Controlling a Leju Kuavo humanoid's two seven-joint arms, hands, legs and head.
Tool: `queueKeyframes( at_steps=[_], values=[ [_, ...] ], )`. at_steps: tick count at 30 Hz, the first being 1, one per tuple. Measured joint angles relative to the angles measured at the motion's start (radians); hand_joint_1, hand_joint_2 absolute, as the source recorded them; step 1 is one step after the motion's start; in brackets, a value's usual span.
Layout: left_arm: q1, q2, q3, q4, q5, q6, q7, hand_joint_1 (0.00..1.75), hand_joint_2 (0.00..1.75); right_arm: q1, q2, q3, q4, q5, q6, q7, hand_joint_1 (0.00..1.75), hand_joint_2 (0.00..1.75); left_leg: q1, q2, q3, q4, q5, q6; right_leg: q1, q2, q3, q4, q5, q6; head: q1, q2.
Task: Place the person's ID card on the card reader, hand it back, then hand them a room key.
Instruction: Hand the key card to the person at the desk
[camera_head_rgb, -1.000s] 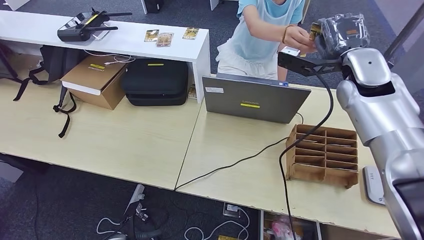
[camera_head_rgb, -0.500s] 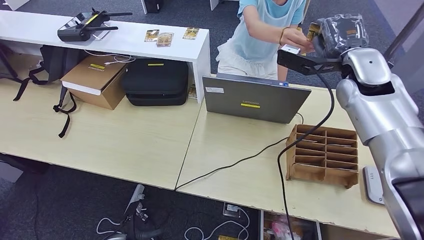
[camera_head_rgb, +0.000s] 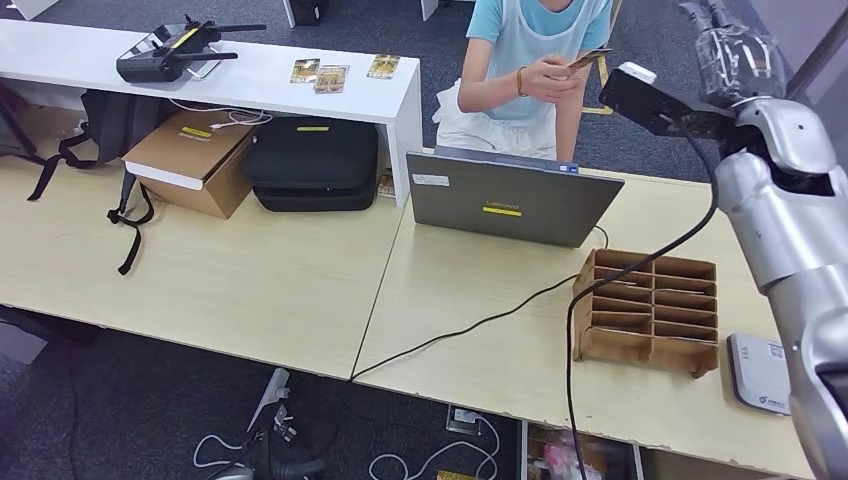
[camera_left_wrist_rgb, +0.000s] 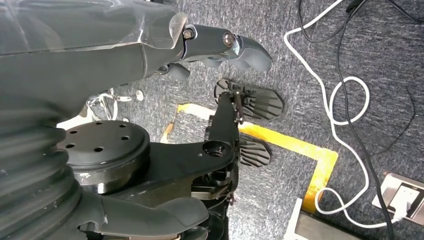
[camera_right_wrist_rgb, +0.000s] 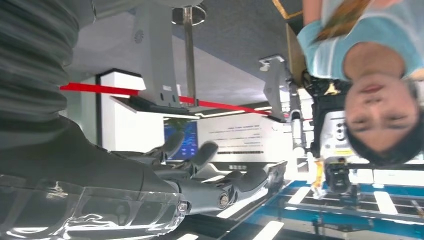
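Hardly any writing can be read. The laptop (camera_head_rgb: 512, 198) at the table's far edge carries a yellow sticker and a white label, both too small to make out. The wall sign's (camera_right_wrist_rgb: 240, 137) print is blurred.

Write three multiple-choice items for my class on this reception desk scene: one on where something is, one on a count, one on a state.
1. Where is the card reader?
A. on the white shelf
B. on the desk beside the cardboard organiser
C. on the laptop

2. How many cards lie on the white shelf?
A. one
B. three
C. six

3. What does the right hand hold?
A. nothing
B. a cable
C. a box

Answers:
1 B, the reader lies next to the organiser.
2 B, three lie in a row.
3 A, its fingers are spread and empty; the person's hand holds the card.
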Motion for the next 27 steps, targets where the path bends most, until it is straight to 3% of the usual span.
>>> queueKeyframes(
  at_steps=[3,8,12,16,18,21,24,27],
  values=[
    [0.001,0.000,-0.004,0.000,-0.001,0.003,0.000,0.00,1.75,0.028,-0.059,-0.026,-0.044,-0.041,0.015,0.003,0.00,1.75,0.000,0.000,0.000,0.000,0.000,0.000,0.000,0.000,0.000,-0.001,0.000,0.000,0.000,0.000],
    [0.005,0.001,-0.004,0.000,0.000,0.003,0.000,0.00,1.75,0.132,-0.194,-0.088,-0.215,-0.168,0.173,0.048,0.00,1.75,0.000,-0.002,-0.001,0.001,-0.001,0.002,0.000,-0.002,0.000,-0.002,0.000,0.001,0.000,0.000],
    [0.023,0.005,-0.003,0.000,0.005,0.004,0.000,0.00,1.75,0.252,-0.335,-0.151,-0.405,-0.307,0.307,0.065,0.00,1.75,0.000,-0.004,-0.002,0.001,-0.002,0.002,0.000,-0.004,0.000,-0.002,-0.001,0.001,0.000,0.000],
    [0.053,0.012,-0.017,0.000,-0.071,-0.029,0.000,0.00,1.75,0.410,-0.463,-0.218,-0.597,-0.387,0.343,0.060,0.00,1.75,0.000,-0.003,-0.002,0.000,-0.005,0.003,0.000,-0.003,0.000,-0.002,-0.002,0.002,0.000,0.000],
    [0.075,-0.009,-0.095,0.000,-0.275,-0.050,0.000,0.00,1.75,0.486,-0.495,-0.249,-0.674,-0.379,0.321,0.060,0.00,1.75,-0.001,-0.001,-0.001,0.000,-0.006,0.004,-0.002,-0.001,0.000,-0.002,-0.003,0.003,-0.001,0.000],
    [0.110,-0.078,-0.258,0.000,-0.501,-0.020,-0.001,0.00,1.75,0.612,-0.516,-0.286,-0.776,-0.354,0.253,0.057,0.00,1.75,-0.002,-0.001,0.000,0.000,-0.007,0.005,-0.002,-0.001,0.001,-0.002,-0.004,0.004,0.000,0.000],
    [0.126,-0.118,-0.346,0.000,-0.501,-0.017,-0.018,0.00,1.75,0.770,-0.523,-0.347,-0.885,-0.317,0.184,0.046,0.00,1.75,0.000,-0.004,-0.001,0.000,-0.007,0.006,0.000,-0.006,0.003,-0.004,-0.005,0.005,0.002,0.000],
    [0.128,-0.125,-0.395,0.000,-0.486,-0.027,-0.023,0.00,1.75,0.941,-0.507,-0.421,-0.996,-0.246,0.144,0.029,0.00,1.75,0.000,-0.008,-0.002,-0.001,-0.007,0.006,0.000,-0.009,0.004,-0.004,-0.006,0.006,0.002,0.000]
  ],
)
